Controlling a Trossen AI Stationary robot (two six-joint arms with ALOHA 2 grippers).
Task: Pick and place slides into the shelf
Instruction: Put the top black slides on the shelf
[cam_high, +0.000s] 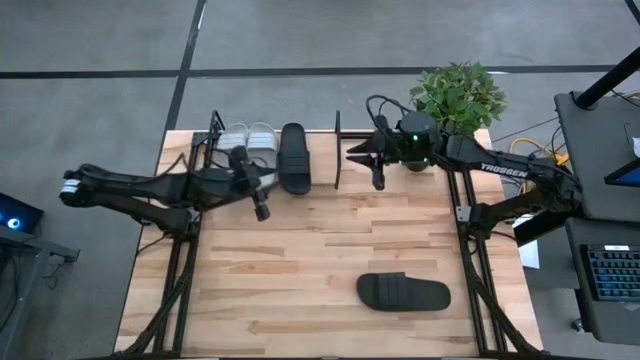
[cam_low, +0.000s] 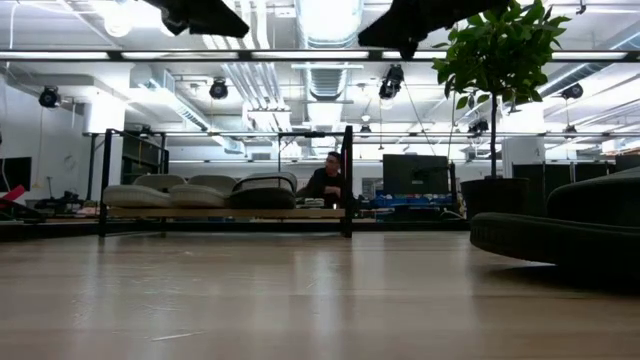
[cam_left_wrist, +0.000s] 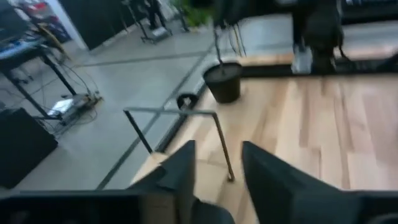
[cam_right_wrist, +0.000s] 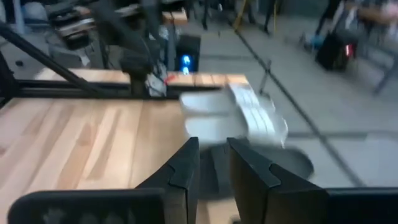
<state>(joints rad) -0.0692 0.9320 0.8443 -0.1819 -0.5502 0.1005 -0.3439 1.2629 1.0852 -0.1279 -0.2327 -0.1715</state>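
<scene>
High view: we count three slides on the shelf (cam_high: 338, 150) at the table's far edge, the white pair (cam_high: 248, 140) and one black slide (cam_high: 294, 157). The other black slide (cam_high: 404, 292) lies loose on the near right of the wooden table (cam_high: 300, 250), well apart, so one is left. Left gripper (cam_high: 262, 210) beside the shelf and right gripper (cam_high: 378, 180) at its right end both show a gap between the fingers, nothing held. Potted plant (cam_high: 458, 95) at the far right corner, grey floor around, a person seated behind in the low view.

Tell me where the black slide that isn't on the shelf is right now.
In the high view, the loose black slide lies flat on the wooden table, toward its near right part, well apart from the shelf at the far edge and from both grippers.
</scene>
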